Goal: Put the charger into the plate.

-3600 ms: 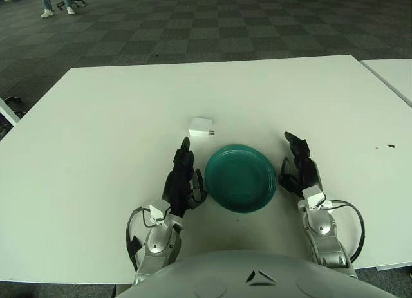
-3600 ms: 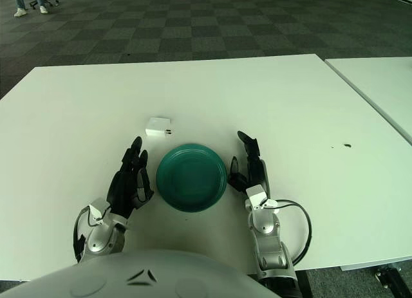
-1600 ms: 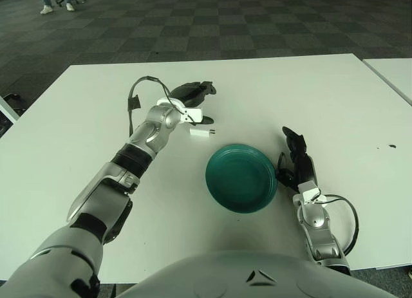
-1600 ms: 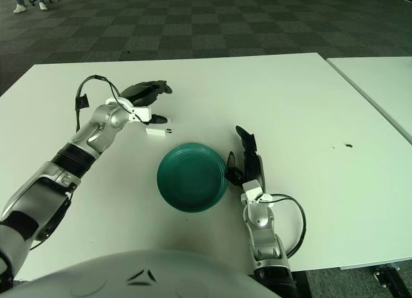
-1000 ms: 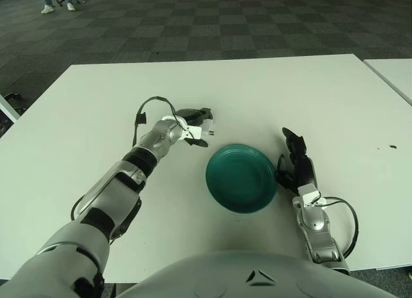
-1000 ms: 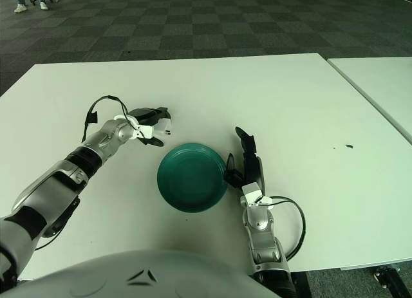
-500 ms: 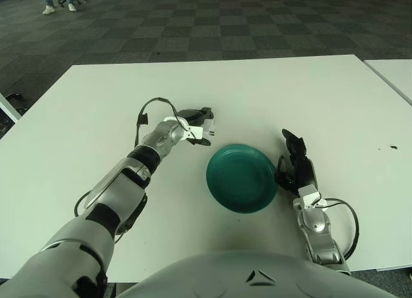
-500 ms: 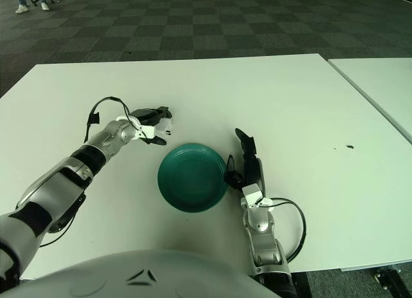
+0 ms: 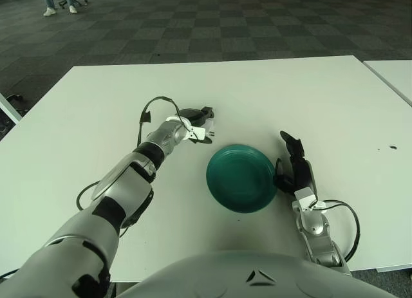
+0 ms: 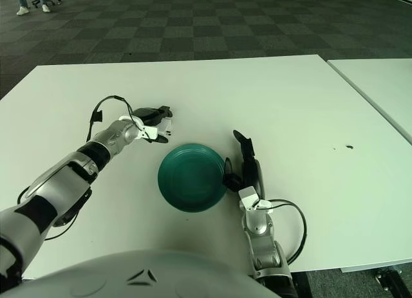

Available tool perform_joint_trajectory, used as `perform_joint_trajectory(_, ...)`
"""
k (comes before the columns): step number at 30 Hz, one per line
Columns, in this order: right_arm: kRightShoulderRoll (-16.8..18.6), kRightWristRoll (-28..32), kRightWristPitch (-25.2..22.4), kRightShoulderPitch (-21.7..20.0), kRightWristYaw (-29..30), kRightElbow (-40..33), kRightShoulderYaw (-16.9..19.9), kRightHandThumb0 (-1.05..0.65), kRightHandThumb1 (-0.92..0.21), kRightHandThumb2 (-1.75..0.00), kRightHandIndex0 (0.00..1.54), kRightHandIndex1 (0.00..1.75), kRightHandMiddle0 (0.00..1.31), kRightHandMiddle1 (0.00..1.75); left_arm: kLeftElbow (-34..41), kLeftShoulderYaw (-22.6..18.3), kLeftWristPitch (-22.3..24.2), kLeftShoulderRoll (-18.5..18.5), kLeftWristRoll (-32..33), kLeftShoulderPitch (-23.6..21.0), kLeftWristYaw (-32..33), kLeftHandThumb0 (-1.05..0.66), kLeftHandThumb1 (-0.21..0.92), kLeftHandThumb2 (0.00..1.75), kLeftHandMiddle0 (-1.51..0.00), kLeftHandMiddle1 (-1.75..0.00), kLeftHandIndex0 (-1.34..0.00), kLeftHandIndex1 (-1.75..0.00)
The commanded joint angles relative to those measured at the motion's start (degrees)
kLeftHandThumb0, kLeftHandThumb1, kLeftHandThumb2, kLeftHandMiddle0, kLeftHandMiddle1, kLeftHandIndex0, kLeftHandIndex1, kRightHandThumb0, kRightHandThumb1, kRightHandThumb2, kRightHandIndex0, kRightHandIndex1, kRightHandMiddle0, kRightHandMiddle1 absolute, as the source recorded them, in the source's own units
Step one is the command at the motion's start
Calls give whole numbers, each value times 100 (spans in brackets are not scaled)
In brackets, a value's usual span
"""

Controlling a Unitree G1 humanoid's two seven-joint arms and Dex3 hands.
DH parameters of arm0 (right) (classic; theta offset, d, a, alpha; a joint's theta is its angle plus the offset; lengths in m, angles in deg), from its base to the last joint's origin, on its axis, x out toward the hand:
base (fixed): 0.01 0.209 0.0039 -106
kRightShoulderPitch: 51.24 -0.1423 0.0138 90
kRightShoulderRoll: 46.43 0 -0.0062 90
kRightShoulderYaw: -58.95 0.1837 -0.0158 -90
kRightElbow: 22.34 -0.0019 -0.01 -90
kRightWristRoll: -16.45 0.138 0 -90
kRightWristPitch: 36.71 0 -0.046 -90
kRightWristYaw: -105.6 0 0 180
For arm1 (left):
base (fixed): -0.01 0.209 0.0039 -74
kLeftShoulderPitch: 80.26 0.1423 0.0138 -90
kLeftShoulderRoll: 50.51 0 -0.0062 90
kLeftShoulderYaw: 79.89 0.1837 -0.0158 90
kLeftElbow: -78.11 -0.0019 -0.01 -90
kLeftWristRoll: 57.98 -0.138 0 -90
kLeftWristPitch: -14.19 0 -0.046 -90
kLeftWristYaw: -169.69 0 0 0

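Charger point(image 9: 205, 126) between left hand's open fingers

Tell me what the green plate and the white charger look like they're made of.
Plate: probably plastic or glazed ceramic; uniform teal with a soft sheen, so either is possible. Charger, between the left robot hand's open fingers: likely hard white plastic with smooth, flat faces and two thin prongs, seemingly metal.

You see little of the charger point(image 9: 206, 126): the left hand point(image 9: 196, 121) covers most of it. You cannot tell whether it touches the table point(image 9: 309, 105).
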Motion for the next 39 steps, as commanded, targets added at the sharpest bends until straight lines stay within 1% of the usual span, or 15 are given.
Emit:
perform_joint_trajectory(1, -83, -79, -218, 264, -17, 232, 13, -86, -92, -104, 17, 0, 0, 60, -306, 178, 172, -3, -179, 214, -131, -97, 92, 31, -44, -10, -12, -95)
perform_joint_trajectory(3, -93, -57, -231, 274, -42, 217, 8, -85, -92, -104, 17, 0, 0, 60, -316, 187, 165, 1, -167, 219, -112, -95, 92, 29, -39, -29, -13, -103)
perform_joint_trajectory(4, -90, -9, -231, 286, -73, 204, 11, -85, -92, -104, 16, 0, 0, 59, -314, 200, 164, -2, -171, 224, -102, -93, 92, 27, -34, -45, -13, -110)
perform_joint_trajectory(6, -83, 61, -219, 299, -112, 193, 17, -87, -92, -104, 15, 0, 0, 57, -315, 236, 168, -8, -197, 230, -75, -82, 92, 21, -33, -83, -15, -132)
perform_joint_trajectory(8, -77, 97, -207, 294, -126, 198, 30, -88, -92, -104, 15, 0, 0, 55, -332, 290, 181, -14, -245, 222, -28, -74, 92, 17, -33, -104, -17, -147)
perform_joint_trajectory(10, -73, 108, -202, 293, -126, 198, 38, -88, -92, -104, 15, 0, 0, 54, -352, 340, 194, -24, -295, 213, 28, -57, 86, 34, -31, -123, -32, -150)
perform_joint_trajectory(12, -74, 104, -194, 296, -115, 198, 41, -88, -92, -104, 15, 0, 0, 53, -395, 375, 209, -35, -335, 205, 97, -48, 78, 50, -29, -144, -40, -153)
perform_joint_trajectory(13, -78, 103, -188, 291, -111, 205, 46, -88, -92, -104, 15, 0, 0, 53, -427, 390, 219, -36, -349, 197, 132, -31, 65, 73, -34, -155, -44, -155)
perform_joint_trajectory(14, -82, 97, -175, 288, -101, 213, 52, -88, -92, -103, 15, 0, 0, 53, -504, 384, 230, -37, -348, 191, 210, -20, 56, 89, -38, -162, -46, -157)
perform_joint_trajectory(16, -88, 93, -156, 286, -90, 222, 61, -88, -92, -103, 15, 0, 0, 54, -647, 365, 251, -17, -335, 186, 358, -10, 44, 110, -45, -167, -48, -165)
perform_joint_trajectory(18, -92, 96, -144, 281, -88, 233, 71, -87, -92, -103, 16, 0, 0, 55, -753, 356, 263, 16, -322, 178, 461, -5, 36, 121, -51, -167, -49, -170)
perform_joint_trajectory(23, -95, 130, -151, 266, -106, 236, 104, -88, -92, -102, 16, 1, 0, 58, -923, 151, 386, 145, -138, 224, 922, -1, 26, 133, -65, -160, -50, -174)
perform_joint_trajectory(29, -59, 290, -194, 246, -188, 210, 136, -89, -92, -101, 17, 1, 0, 60, -979, -33, 358, 199, 0, 279, 1271, 0, 21, 138, -74, -156, -50, -175)
perform_joint_trajectory(38, -29, 578, -104, 153, -299, 311, 217, -91, -92, -98, 18, 1, 0, 57, -977, -79, 247, 172, 17, 323, 1467, 0, 20, 140, -75, -158, -49, -175)
perform_joint_trajectory(39, -34, 572, -105, 154, -298, 306, 221, -91, -92, -98, 18, 1, 0, 57, -966, -93, 237, 168, 28, 330, 1483, 9, 23, 138, -72, -161, -54, -175)
